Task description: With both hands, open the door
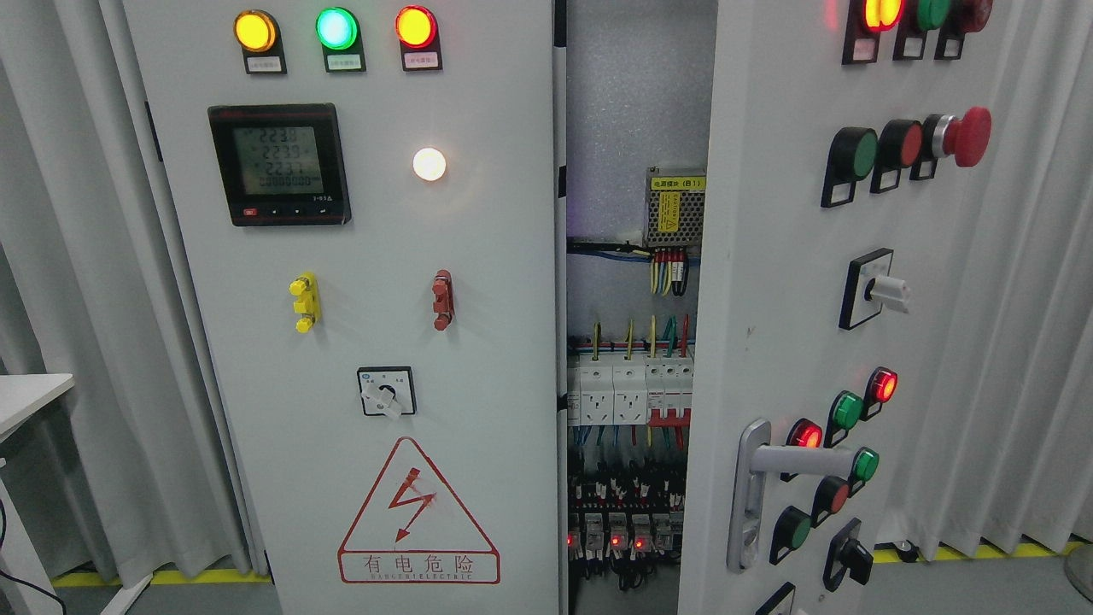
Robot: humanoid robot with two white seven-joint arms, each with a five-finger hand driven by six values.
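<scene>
- Two doors make up the cabinet front: the left door (367, 342) is closed, while the right door (768, 299) stands swung partly open, showing wiring and breakers (630, 393) in the gap between them.
- No hand is in view, so whether either is released or clenched cannot be told.
- The step looks midway — next calls for a grasp on the one lever handle (798, 461), low on the right door.
- Left of the gap: three top lamps, one meter (277, 164), one white lamp.

Grey curtains (1025, 359), yellow floor line (171, 576), perhaps a table (26, 397).
</scene>
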